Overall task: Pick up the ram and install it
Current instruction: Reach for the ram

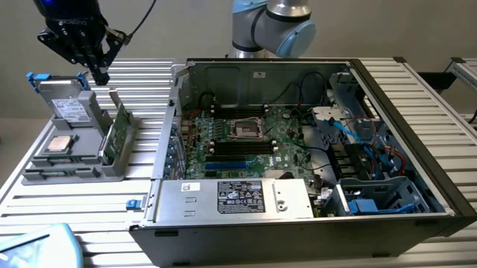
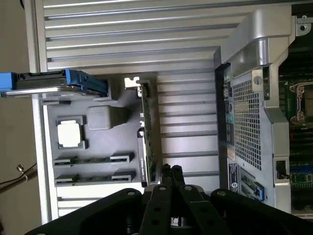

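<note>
Exterior view | end effector (image 1: 100,77) clenched, empty | ram (image 1: 66,161) in tray (image 1: 33,177), well apart

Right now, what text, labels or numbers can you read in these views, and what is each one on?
"ROBOTIQ", faint, on the body of the pincer.
The power supply label: printed block, too small to read.
The small white sticker beside it: unreadable.
The hard drive label: unreadable.
The case sticker in the wrist view: too blurred to read.
</note>
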You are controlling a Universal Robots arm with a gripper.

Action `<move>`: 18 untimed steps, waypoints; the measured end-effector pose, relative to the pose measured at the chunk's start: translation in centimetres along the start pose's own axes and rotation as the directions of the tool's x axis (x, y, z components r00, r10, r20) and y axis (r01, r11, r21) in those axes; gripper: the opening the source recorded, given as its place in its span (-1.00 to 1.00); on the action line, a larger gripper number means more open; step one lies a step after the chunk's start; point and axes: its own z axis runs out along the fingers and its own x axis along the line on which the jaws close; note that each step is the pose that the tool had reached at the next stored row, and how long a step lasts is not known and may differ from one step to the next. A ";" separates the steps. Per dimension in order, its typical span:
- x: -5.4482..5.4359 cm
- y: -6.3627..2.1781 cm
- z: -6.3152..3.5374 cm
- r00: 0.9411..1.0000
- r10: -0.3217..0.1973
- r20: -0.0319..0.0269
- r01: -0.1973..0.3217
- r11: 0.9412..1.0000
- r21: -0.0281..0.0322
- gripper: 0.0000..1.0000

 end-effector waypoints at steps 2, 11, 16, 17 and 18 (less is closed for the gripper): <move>0.9 -0.06 0.05 1.000 0.000 0.000 0.000 1.000 0.000 -0.79; 5.0 -0.38 0.25 1.000 -0.004 0.000 0.004 1.000 0.000 -0.79; 7.2 -0.77 0.36 1.000 -0.005 0.000 0.005 1.000 0.000 -0.79; 7.7 -0.91 0.36 1.000 -0.005 0.000 0.005 1.000 0.000 -0.79; 8.1 -1.09 0.37 1.000 -0.005 0.000 0.005 1.000 0.000 -0.79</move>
